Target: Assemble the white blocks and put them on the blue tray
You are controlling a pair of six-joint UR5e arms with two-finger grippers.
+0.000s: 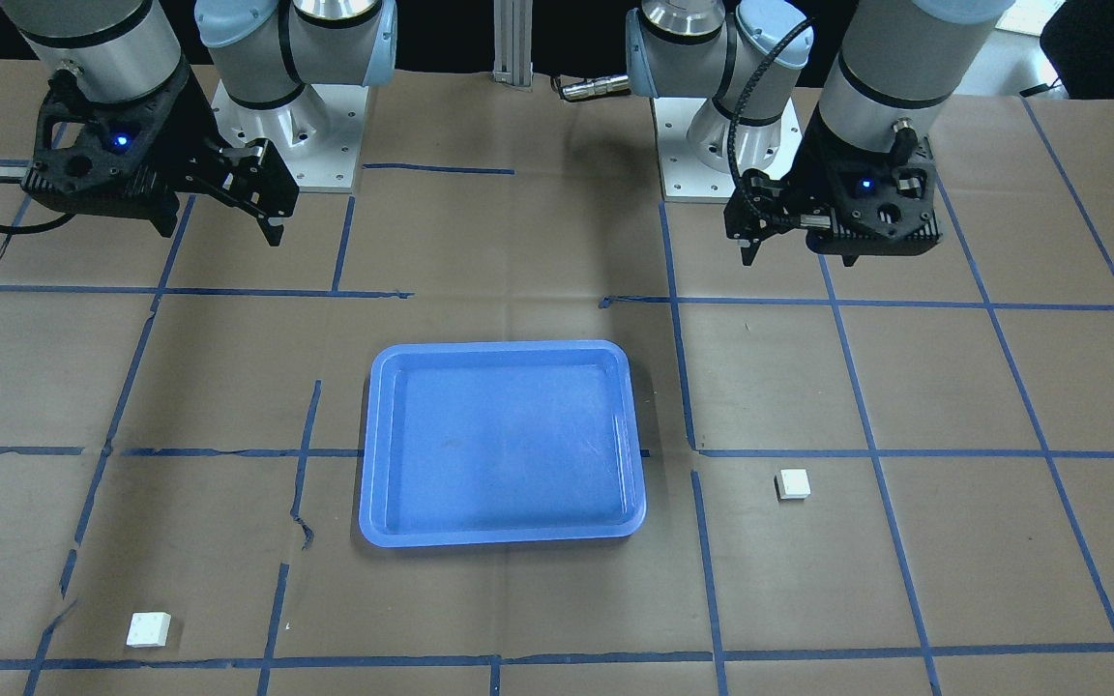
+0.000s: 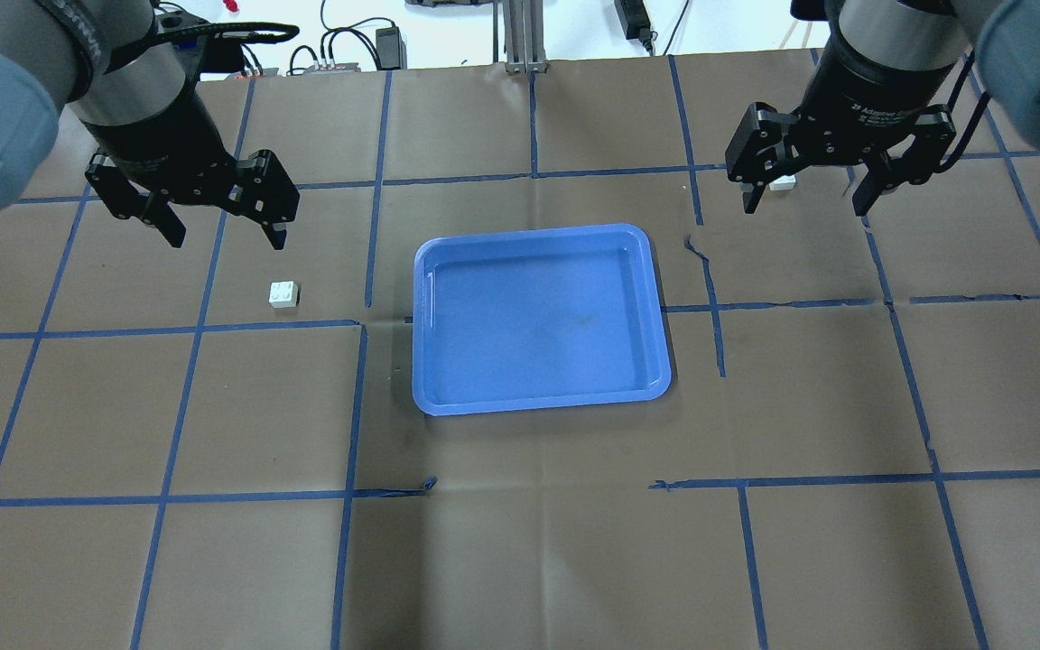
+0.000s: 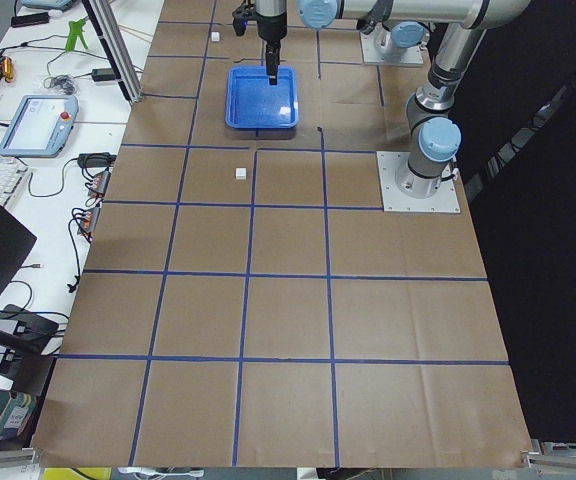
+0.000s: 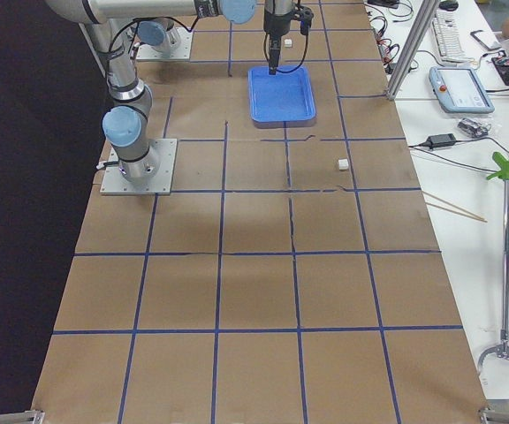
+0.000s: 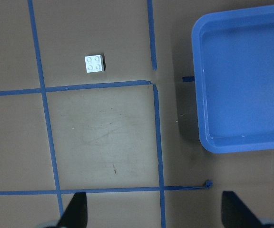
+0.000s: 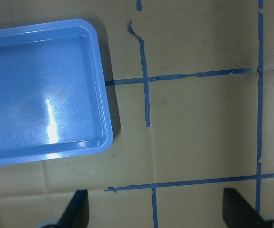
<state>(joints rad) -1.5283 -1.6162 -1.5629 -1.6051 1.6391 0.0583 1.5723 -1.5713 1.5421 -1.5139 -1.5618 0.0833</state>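
Observation:
The blue tray lies empty at the table's middle. One white block sits studs up to the tray's left, just below my left gripper, which is open, empty and held above the table. In the left wrist view the block lies left of the tray. The other white block lies far right, partly hidden behind my right gripper, which is open, empty and raised. In the front-facing view the blocks lie apart on either side of the tray.
Brown paper with a blue tape grid covers the table. The two arm bases stand at the robot's side. The right wrist view shows only the tray's corner and bare paper.

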